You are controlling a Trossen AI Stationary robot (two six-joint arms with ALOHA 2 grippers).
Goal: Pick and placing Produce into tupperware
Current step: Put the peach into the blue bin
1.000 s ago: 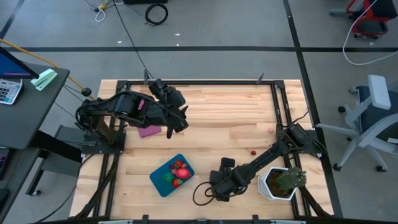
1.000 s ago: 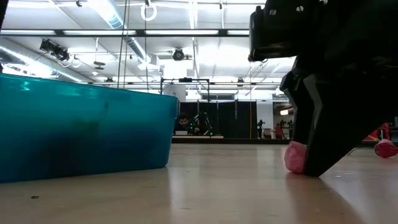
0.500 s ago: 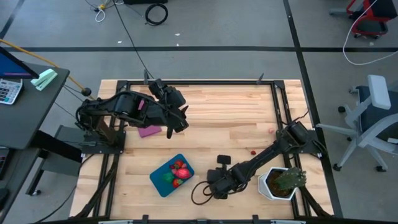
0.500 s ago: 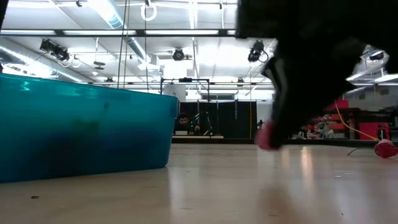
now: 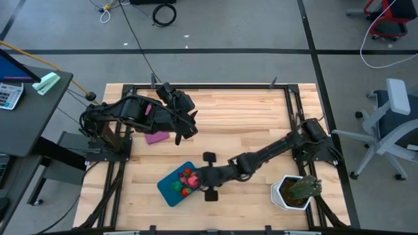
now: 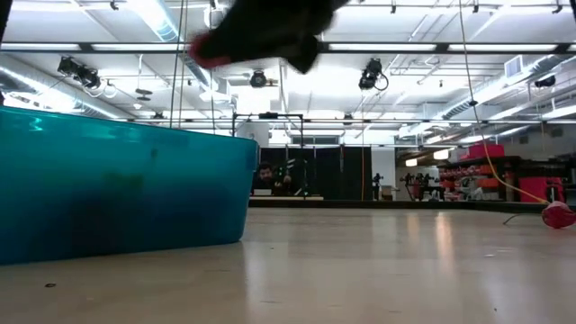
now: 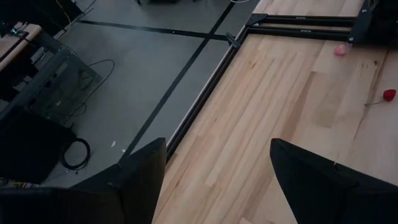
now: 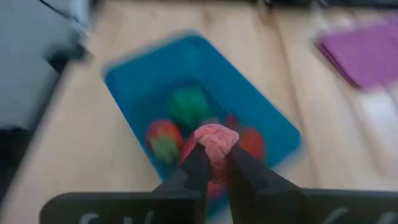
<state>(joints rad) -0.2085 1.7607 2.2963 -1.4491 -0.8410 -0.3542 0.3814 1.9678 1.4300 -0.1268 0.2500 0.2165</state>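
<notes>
The teal tupperware (image 5: 171,187) stands near the table's front edge and holds a green piece (image 8: 189,107) and red pieces (image 8: 163,140) of produce. My right gripper (image 5: 199,177) hovers over the tupperware's right end, shut on a pink piece of produce (image 8: 216,140). In the low view that piece (image 6: 211,49) is high above the table. My left gripper (image 7: 214,180) waits open and empty at the far left, above the table. A pink piece (image 5: 285,136) and a small red piece (image 5: 266,158) lie on the table at the right. My right gripper pinches the pink piece of produce between its two fingers (image 8: 194,163), at their free ends. The piece's top (image 8: 216,134) sticks out past the fingertips. The piece is lifted clear of the table, over the tupperware's inside.
A flat purple rectangle (image 5: 157,138) lies below my left arm. A spiky green plant in a white pot (image 5: 294,190) stands at the front right corner. A black frame (image 5: 215,85) runs around the table. Bare wood lies in the middle and far right.
My right gripper has gone up and toward the table's left, from the bare wood near the front edge to above the tupperware's right end. The pink piece has gone with it, lifted clear of the table.
</notes>
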